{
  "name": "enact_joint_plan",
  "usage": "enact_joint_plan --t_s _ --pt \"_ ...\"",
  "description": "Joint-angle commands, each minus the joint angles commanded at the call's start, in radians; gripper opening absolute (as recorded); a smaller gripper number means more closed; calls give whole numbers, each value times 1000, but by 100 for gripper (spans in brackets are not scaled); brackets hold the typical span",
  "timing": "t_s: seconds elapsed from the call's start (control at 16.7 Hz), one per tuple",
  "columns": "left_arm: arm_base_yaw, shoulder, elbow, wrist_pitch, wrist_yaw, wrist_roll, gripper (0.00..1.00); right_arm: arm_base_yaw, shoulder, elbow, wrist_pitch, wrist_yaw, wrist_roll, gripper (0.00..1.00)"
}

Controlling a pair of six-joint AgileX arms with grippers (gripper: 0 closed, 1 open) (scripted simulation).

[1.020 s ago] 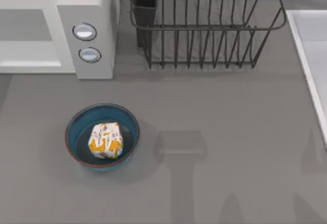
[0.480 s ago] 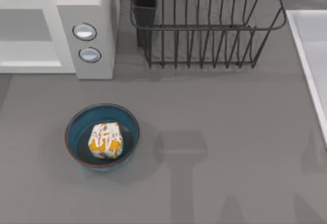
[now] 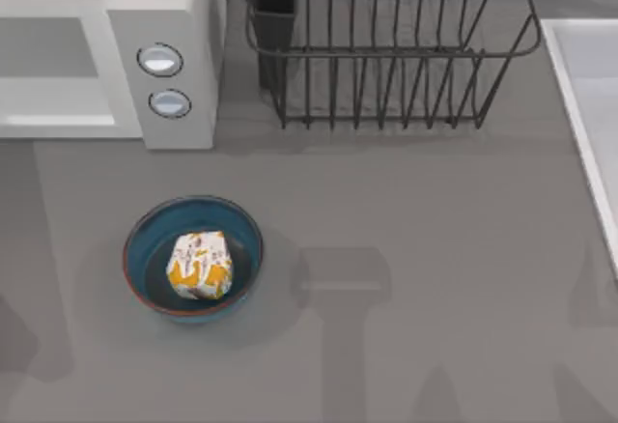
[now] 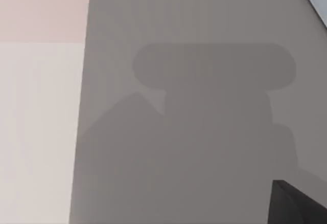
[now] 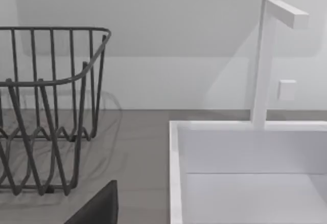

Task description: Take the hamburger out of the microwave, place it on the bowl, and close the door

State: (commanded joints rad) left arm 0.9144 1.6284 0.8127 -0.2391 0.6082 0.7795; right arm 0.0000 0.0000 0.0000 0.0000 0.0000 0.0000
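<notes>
- The grey table carries everything and shows soft shadows on its bare parts.
- The microwave stands at the table's far left, its door open.
- The black wire dish rack stands at the far edge, just right of the microwave.
- The white sink sits at the table's right edge, with a white faucet rising behind it.
- The blue bowl rests on the near left part, well apart from the rack.

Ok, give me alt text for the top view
A wrapped hamburger sits in a blue bowl on a grey table. Behind it stands a white microwave with its door open, beside a black wire dish rack.
</notes>
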Motion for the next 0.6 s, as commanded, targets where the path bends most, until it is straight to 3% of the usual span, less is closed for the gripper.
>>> enact_joint_plan --t_s 0.6 --pt "-69 -97 -104 52 -40 -78 0 0 0 0 0 0 0 100"
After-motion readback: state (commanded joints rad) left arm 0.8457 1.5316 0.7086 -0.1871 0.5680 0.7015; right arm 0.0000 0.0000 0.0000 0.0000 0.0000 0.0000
